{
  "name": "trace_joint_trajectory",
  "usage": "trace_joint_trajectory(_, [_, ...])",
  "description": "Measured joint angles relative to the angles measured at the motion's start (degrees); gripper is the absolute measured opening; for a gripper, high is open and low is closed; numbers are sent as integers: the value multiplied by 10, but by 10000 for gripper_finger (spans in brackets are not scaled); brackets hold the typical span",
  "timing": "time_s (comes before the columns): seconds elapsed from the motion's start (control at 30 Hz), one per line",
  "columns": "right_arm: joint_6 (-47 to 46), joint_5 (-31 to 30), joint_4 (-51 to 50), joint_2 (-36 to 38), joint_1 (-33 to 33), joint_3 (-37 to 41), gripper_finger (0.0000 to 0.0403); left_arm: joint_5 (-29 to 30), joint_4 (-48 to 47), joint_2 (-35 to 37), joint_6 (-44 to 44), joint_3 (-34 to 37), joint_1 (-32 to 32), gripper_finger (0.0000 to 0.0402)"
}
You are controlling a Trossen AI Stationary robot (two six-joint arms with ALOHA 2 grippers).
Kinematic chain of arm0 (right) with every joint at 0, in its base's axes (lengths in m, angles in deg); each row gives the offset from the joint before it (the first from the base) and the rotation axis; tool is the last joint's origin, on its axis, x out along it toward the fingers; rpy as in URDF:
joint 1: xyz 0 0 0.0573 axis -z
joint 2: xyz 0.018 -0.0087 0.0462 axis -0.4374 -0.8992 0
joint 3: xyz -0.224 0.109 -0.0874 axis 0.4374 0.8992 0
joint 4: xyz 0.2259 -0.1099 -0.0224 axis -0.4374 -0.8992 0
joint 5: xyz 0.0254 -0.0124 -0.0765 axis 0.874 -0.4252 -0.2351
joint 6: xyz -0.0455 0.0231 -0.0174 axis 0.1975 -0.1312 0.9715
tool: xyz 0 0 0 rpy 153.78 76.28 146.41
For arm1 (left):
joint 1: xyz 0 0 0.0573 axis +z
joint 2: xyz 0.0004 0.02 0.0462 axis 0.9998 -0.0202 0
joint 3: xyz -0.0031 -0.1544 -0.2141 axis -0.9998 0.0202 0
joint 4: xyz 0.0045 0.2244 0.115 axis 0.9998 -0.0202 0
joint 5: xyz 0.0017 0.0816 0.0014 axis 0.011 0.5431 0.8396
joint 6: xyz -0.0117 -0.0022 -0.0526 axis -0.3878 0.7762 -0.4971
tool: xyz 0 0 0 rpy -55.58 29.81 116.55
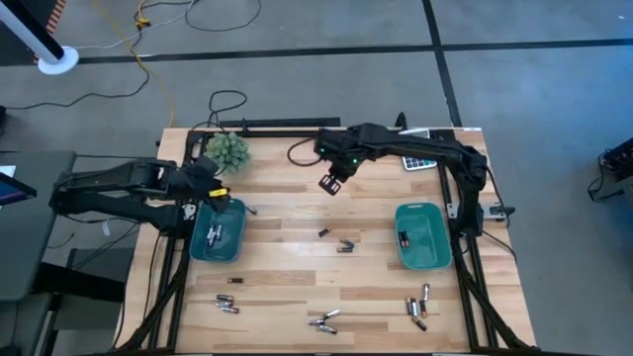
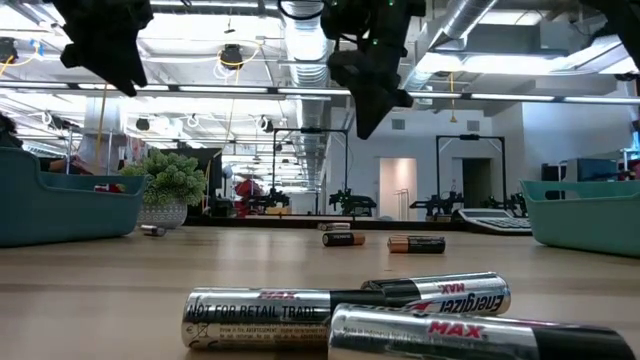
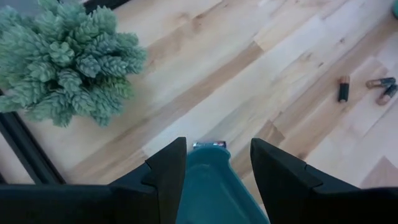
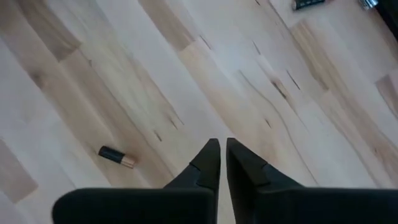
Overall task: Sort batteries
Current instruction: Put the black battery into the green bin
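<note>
So the right claw [image 1: 330, 185] is hanging up off the desk [image 1: 297, 262] toward the middle of the far edge, fingers nearly pressed together with just a sliver of gap and nothing in them, while the left claw [image 1: 217, 194] sits partly open and empty over the far end of the left teal bin [image 1: 217, 233], right by the little green plant [image 1: 227, 149]. Batteries [image 1: 344, 244] are all over: a few loose mid-desk, clusters along the near edge, some already lying in both the left bin and the right teal bin [image 1: 423, 237].
</note>
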State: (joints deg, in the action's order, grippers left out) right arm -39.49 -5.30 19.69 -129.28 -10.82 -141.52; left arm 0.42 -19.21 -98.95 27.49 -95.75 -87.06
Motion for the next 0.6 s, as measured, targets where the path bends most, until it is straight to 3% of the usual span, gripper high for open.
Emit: trace_joint_trajectory(0.6, [-8,-13,155,0,64,73,62,0,-11,-6,0,0,0,173])
